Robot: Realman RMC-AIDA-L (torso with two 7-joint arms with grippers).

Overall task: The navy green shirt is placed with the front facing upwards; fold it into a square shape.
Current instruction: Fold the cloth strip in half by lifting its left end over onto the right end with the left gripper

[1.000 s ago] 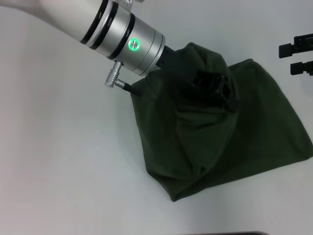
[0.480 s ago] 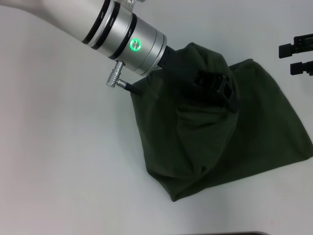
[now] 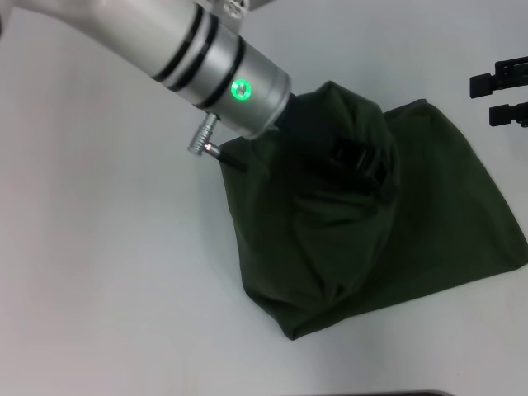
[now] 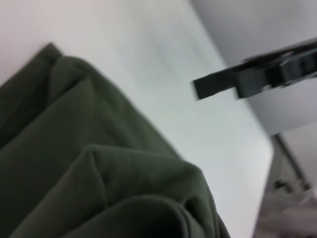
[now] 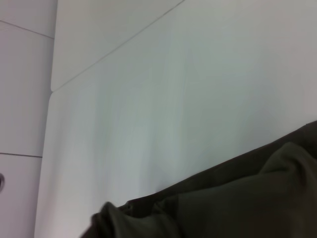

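The navy green shirt [image 3: 429, 214] lies as a dark olive heap on the white table [image 3: 107, 272], with only plain fabric showing. My left gripper [image 3: 360, 157] reaches in from the upper left and is shut on a fold of the shirt. That fold is raised into a hump, and cloth drapes around the black fingers. The left wrist view shows bunched folds of the shirt [image 4: 99, 178] close up. My right gripper [image 3: 500, 99] hangs open at the far right edge, apart from the shirt's far right corner. In the right wrist view the shirt [image 5: 247, 198] fills the low corner.
The silver left forearm with its green light [image 3: 241, 88] crosses above the table's far left part. White table surface [image 5: 148, 99] spreads around the shirt on the left and front. A dark strip [image 3: 396, 393] marks the near edge.
My left arm has shifted a little to the right and nearer, carrying the raised fold with it. The shirt's left edge has bulged out slightly. The right gripper has not moved.
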